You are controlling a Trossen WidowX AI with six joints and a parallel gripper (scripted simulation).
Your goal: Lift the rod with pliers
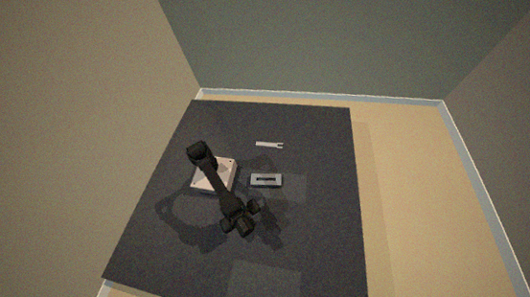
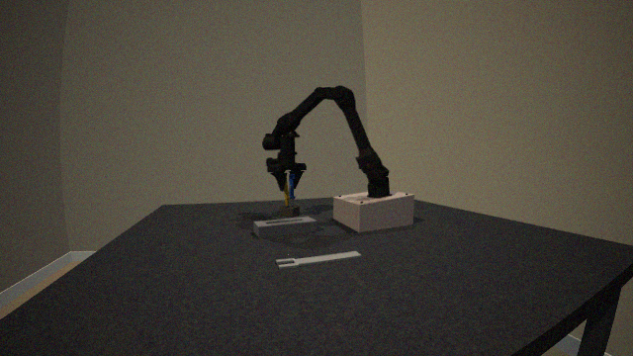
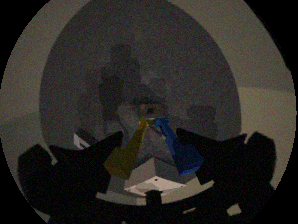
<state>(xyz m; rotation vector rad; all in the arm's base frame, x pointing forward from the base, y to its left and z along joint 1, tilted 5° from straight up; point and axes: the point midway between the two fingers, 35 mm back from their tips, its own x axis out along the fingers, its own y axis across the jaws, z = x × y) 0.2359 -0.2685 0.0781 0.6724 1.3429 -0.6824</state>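
- Your black gripper fingers [image 2: 299, 178] stand apart, clamped on nothing.
- Between them, your yellow-and-blue-handled pliers [image 2: 291, 194] [image 3: 131, 155] stand upright at the small brown block holster [image 2: 290, 211] [image 3: 156, 107].
- Beside that: grey slotted rectangular channel block [image 1: 255, 181] [image 2: 284, 226].
- Farther out: pale flat forked bar [image 1: 267, 144] [image 2: 321, 258].

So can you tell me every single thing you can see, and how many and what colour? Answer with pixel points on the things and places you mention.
Flat forked strip [image 1: 265, 144] [image 2: 326, 258]: one, pale grey, on the table.
Slotted rectangular block [image 1: 266, 175] [image 2: 277, 228] [image 3: 78, 139]: one, grey, between strip and gripper.
Two-handled pliers [image 2: 291, 191] [image 3: 125, 161]: one, yellow and blue, upright below the gripper.
Small block-shaped holster [image 2: 290, 212] [image 3: 157, 108]: one, brown, beneath the pliers.
Rod: can't make it out.
Table [image 1: 318, 148] [image 2: 445, 287] [image 3: 140, 30]: one, dark grey, under everything.
Faint rectangular patches [image 1: 294, 188] [image 1: 264, 288]: two, lighter grey, on the table.
Walls [image 1: 62, 54] [image 2: 198, 99]: several, brownish and grey-green, around.
Floor [image 1: 416, 181] [image 2: 15, 303]: tan, below.
Box base [image 1: 204, 182] [image 2: 386, 214] [image 3: 155, 172]: one, pale pink, under the arm.
Arm [image 1: 216, 183] [image 2: 357, 121]: one, black, on the base.
Gripper [image 1: 240, 216] [image 2: 290, 188] [image 3: 149, 132]: one, black, open around the pliers.
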